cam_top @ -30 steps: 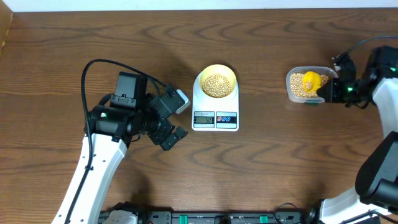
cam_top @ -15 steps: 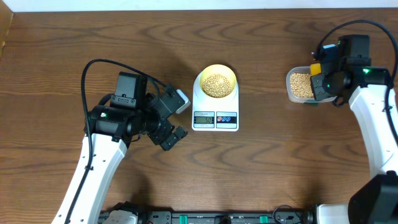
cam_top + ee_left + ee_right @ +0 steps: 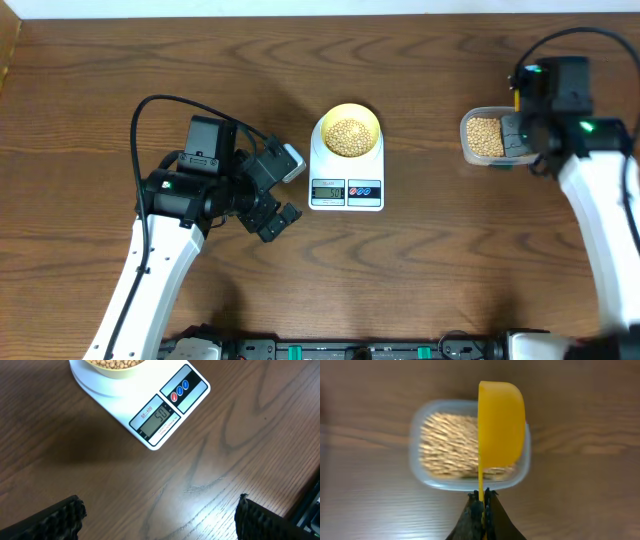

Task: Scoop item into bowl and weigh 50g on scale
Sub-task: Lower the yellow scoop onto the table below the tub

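Looking down, overhead: the scale [image 3: 346, 192] was set in the middle of the surface [image 3: 450, 280], with the bowl [image 3: 348, 108] seated on its platform and a heap of beans [image 3: 348, 137] held inside it. A clear tub [image 3: 464, 138] with more beans was placed well to the right, partly covered by the right arm [image 3: 590, 190].
Left wrist: the left tool [image 3: 160, 515] was spread wide with nothing gripped, and hung near the scale's front. The display [image 3: 159, 416] seemed to read about 50, though the digits were not sharply resolved.
Right wrist: the right tool [image 3: 482, 502] was pinched on the handle of the yellow scoop [image 3: 501, 425], which was turned on edge above the tub. Whether any beans lay in it could not be told.
Stage, judged: the target weight was probably reached, so only the scoop needed to be put down.
Risk: if the scoop were dropped hard into the tub, beans could be flung onto the surface or the tub tipped. If the scale were nudged by the left tool, the reading could be upset. One more scoop carried across would likely overshoot.
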Controlling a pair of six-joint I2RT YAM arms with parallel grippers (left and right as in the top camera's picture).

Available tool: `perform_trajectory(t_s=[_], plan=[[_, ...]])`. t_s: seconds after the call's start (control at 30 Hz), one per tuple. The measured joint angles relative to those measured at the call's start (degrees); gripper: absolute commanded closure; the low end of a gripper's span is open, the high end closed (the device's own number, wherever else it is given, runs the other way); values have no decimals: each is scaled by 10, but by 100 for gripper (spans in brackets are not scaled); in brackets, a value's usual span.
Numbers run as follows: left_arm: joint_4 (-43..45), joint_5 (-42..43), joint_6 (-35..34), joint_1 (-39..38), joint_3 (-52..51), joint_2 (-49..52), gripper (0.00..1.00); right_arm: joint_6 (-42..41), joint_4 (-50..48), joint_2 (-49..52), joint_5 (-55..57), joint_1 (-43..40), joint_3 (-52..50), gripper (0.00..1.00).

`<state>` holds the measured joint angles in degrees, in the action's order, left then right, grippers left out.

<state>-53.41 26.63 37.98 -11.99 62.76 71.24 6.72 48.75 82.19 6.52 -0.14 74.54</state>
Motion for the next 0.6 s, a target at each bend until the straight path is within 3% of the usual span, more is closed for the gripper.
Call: perform_trajectory(t_s=[0.17,0.33,0.47,0.6], plan=[[0,0,0,0,0,0,2,-19,84,-111,-160,-57,7,99],[0,0,0,0,0,0,2,-26,220,-131,-263,-100,-2,99],[0,0,0,0,0,0,2,-30,202,-125,-342,-103,-91,99],[0,0,0,0,0,0,2,-56,99,-117,-409,-103,-226,99]])
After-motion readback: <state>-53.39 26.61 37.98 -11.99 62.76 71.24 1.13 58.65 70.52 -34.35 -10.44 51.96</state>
